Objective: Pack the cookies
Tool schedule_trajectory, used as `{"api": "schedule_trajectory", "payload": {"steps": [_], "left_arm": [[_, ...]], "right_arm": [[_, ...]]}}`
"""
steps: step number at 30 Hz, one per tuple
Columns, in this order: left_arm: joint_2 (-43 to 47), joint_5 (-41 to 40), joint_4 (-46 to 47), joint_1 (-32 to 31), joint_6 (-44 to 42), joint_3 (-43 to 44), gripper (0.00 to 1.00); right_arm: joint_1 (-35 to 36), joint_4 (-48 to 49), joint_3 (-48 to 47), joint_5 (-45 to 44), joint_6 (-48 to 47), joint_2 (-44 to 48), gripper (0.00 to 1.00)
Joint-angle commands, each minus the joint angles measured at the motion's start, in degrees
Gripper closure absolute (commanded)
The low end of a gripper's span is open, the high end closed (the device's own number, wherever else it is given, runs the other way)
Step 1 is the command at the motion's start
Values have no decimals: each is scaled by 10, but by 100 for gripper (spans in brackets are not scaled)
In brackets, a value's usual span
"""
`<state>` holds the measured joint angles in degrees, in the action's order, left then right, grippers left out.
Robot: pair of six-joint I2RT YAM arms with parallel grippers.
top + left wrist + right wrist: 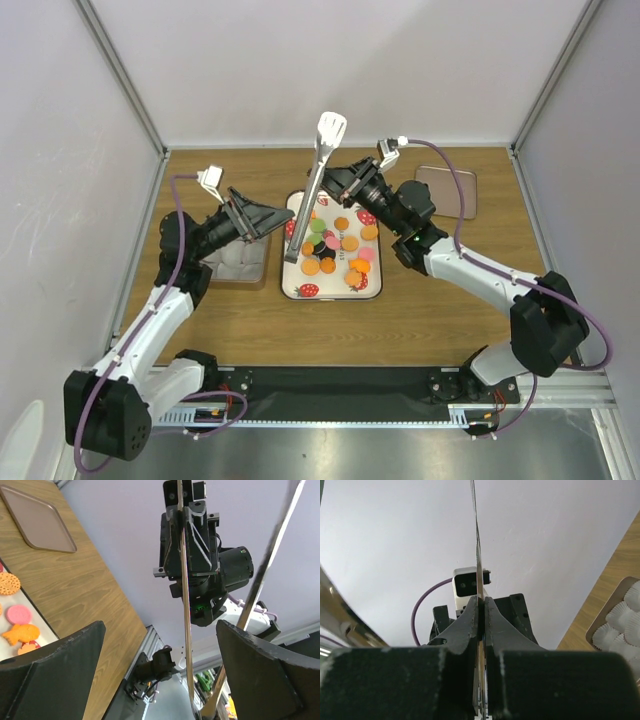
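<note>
Right gripper: closed on the tongs; in the right wrist view its fingers press one thin metal blade between them.
Tongs: long, of metal, held tilted, with the wide slotted end toward the back wall. The two arms stand apart, and their joined lower end is over the left part of the white tray. Whether this end touches something I cannot tell.
Left gripper: opened wide. In the left wrist view the two black fingers are far apart and the tongs show between them, not gripped. It hangs just beside the left edge of the white tray, above the container of paper cups.
Cookies: small flat pieces in orange, green, pink and black, all lying loose on the white tray, mostly in its middle and right part.
White tray: in the middle of the table, with red strawberry prints on its corners.
Container of paper cups: left of the white tray, partly hidden under the left arm; the white pleated cups show in the right wrist view.
Brown tray: flat, at the far right, well apart from the cookies.
</note>
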<state>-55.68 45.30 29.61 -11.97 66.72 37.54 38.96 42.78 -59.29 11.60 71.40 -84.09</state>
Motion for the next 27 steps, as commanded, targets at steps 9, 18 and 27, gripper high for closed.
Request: {"api": "schedule_trajectory", "payload": {"steps": [9, 18, 27], "left_arm": [[-6, 39, 159, 3, 75, -28, 0], [15, 5, 92, 17, 44, -33, 0], [14, -4, 174, 28, 95, -63, 0]], "right_arm": [[32, 76, -59, -8, 5, -63, 100], [14, 122, -13, -10, 21, -44, 100], [9, 127, -7, -9, 30, -43, 100]]}}
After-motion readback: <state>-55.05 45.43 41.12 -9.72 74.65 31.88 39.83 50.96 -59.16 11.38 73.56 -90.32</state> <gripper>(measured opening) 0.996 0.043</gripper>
